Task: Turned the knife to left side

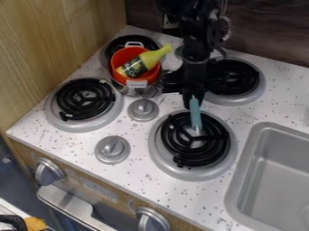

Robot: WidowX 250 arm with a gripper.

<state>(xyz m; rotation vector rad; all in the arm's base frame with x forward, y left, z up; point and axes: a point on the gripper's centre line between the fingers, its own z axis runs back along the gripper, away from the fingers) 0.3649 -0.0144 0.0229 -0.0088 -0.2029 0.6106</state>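
The black gripper [193, 102] hangs down over the back edge of the front right burner, right of the middle of the view. It is shut on the top end of the light blue knife [195, 114]. From there the knife points down toward the front, and its lower tip is over the black coil of that burner [156, 151]. Whether the tip touches the coil I cannot tell.
An orange-red pot [116, 59] with a yellow bottle [151, 58] in it stands on the back left burner. Two more burners lie at the left [50, 109] and back right [256, 92]. Grey knobs [143, 109] stand between burners. A sink [241, 180] is at the right.
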